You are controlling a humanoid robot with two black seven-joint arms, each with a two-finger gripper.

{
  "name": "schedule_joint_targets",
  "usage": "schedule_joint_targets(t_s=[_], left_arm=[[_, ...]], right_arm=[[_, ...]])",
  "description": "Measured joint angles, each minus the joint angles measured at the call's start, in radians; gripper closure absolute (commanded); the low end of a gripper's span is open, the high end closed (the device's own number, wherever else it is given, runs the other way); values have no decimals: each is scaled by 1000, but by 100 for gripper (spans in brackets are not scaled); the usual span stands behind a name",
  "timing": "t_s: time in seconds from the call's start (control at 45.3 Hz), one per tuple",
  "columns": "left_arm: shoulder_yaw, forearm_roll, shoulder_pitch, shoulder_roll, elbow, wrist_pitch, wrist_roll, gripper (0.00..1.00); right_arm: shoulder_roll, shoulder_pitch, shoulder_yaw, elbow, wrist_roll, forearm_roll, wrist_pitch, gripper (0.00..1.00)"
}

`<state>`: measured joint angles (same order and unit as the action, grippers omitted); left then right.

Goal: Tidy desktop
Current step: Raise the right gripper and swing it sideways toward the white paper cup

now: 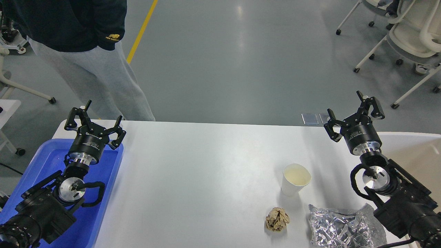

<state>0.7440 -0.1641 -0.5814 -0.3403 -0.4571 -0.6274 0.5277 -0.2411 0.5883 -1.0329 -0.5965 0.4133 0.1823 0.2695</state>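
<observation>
The white desktop (206, 172) fills the middle of the head view. On its right part stand a white paper cup (295, 179), upright, a crumpled brown paper ball (277, 219) in front of it, and a crumpled silver foil bag (344, 227) at the front right. My left gripper (93, 117) is open and empty above the far end of the blue tray (103, 206). My right gripper (351, 108) is open and empty, raised above the desktop's far right edge, well behind the cup.
A cream-white bin (413, 155) sits at the desktop's right end, beside my right arm. A person in grey trousers (93, 75) stands just behind the far left corner. Wheeled office chairs (406, 38) stand on the floor at the back right.
</observation>
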Motion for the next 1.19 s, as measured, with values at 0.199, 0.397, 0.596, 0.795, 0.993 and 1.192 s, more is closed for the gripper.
schedule_joint_targets(t_s=[0.199,0.397,0.596,0.795,0.993,1.192], left_arm=[[0,0,0,0,0,0,0,0],[0,0,0,0,0,0,0,0],[0,0,0,0,0,0,0,0],[0,0,0,0,0,0,0,0],[0,0,0,0,0,0,0,0],[0,0,0,0,0,0,0,0]], right_arm=[[-19,2,-14,-7,-1,-1,2,0],[-25,4,-8,-19,-2,-4,5,0],[-11,8,94,-29,-1,-5,7,0],[-25,12,159,-33,-1,-39,5,0],[-50,24,179,-40,-1,-89,15,0],[-111,33,218,-72,-65,-22,47,0]])
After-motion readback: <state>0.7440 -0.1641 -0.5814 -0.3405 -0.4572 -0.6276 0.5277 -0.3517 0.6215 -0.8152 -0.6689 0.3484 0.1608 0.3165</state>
